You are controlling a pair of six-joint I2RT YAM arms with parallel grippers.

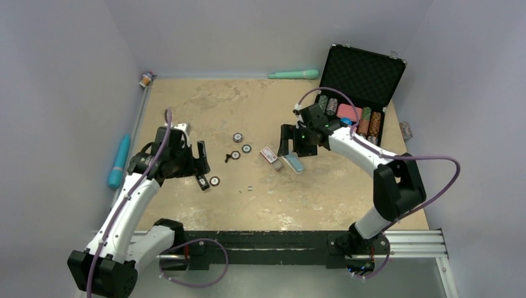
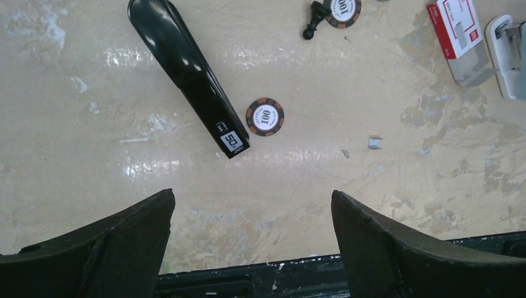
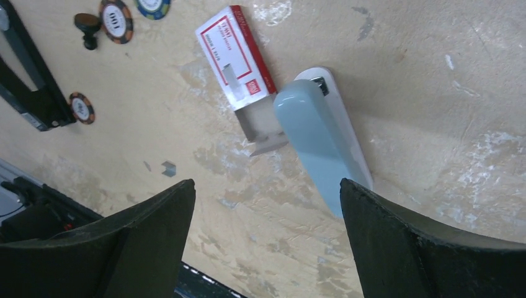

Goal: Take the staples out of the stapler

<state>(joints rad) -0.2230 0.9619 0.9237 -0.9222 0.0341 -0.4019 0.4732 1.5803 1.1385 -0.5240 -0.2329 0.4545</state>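
When viewed from the right wrist, found the right gripper (image 3: 267,248) spread wide and holding nothing, poised above the blue stapler (image 3: 319,146). Noted that stapler lying flat and closed on the table (image 3: 434,93), clear of both fingers (image 3: 142,248). Logged the red-and-white box (image 3: 232,56) just beside the stapler's far end, with its grey inner tray (image 3: 255,124) drawn partly out, right against the stapler's side.

Located the staples (image 3: 168,167) as one tiny silvery strip lying loose on bare tabletop, well apart from the blue stapler and between the two arms in the top view. Cannot tell whether any sit inside either stapler.

Found the left gripper (image 2: 251,248) likewise fully apart and empty, hanging over the table near the black stapler (image 2: 186,71). Recorded that black stapler lying flat and slanted, its labelled end just beside a poker chip (image 2: 265,117). Observed further chips (image 1: 237,137) and a small black peg (image 2: 313,18) nearer mid-table. Observed an open black case (image 1: 363,74) with stacked chips at the far right corner.
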